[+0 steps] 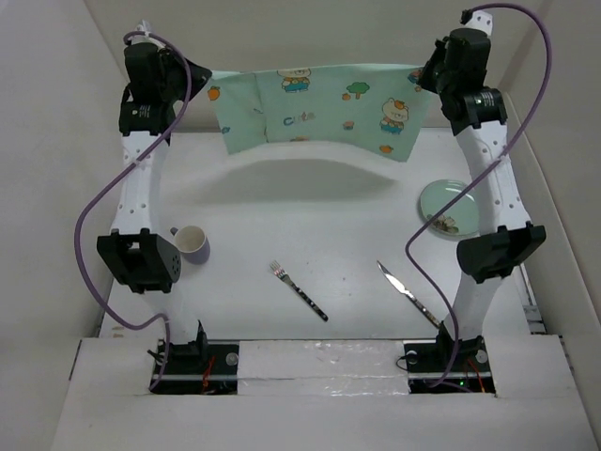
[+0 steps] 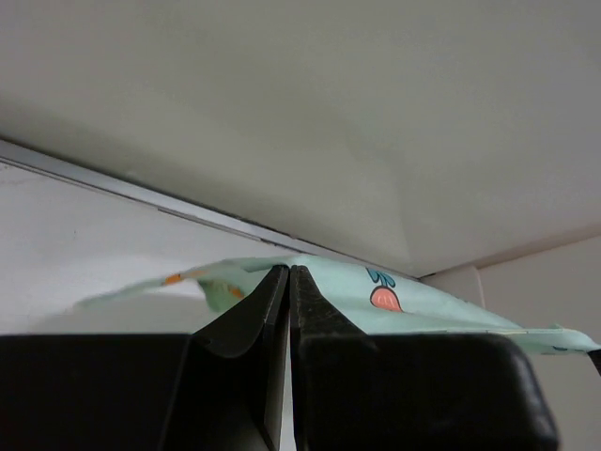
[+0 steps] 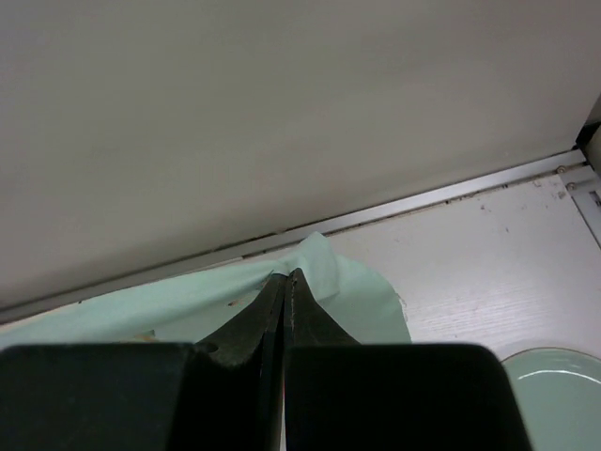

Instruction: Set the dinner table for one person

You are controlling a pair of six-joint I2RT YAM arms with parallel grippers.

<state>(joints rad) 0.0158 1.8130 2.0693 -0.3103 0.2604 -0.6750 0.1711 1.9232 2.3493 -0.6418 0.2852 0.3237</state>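
The left end effector (image 1: pixel 205 79) is pinching one upper corner of the mint-green placemat (image 1: pixel 315 101), its jaws pressed tight on the cloth. The right end effector (image 1: pixel 421 79) is gripping the opposite corner in the same way. Between the two, the placemat is hanging stretched in the air and sagging slightly in the middle, with its cartoon print showing. In the left wrist view the closed fingertips (image 2: pixel 272 293) are biting the cloth's edge, and in the right wrist view the fingertips (image 3: pixel 272 299) are doing likewise.

The white desk (image 1: pixel 282 211) is lying below both end effectors and is catching the cloth's shadow. A white cup (image 1: pixel 193 244) is standing on it well below the left end effector, beside that arm. A pale green plate (image 1: pixel 439 199) is sitting under the right end effector, partly hidden by that arm. A fork (image 1: pixel 300 289) and a knife (image 1: pixel 406 291) are lying apart nearer the arm bases.
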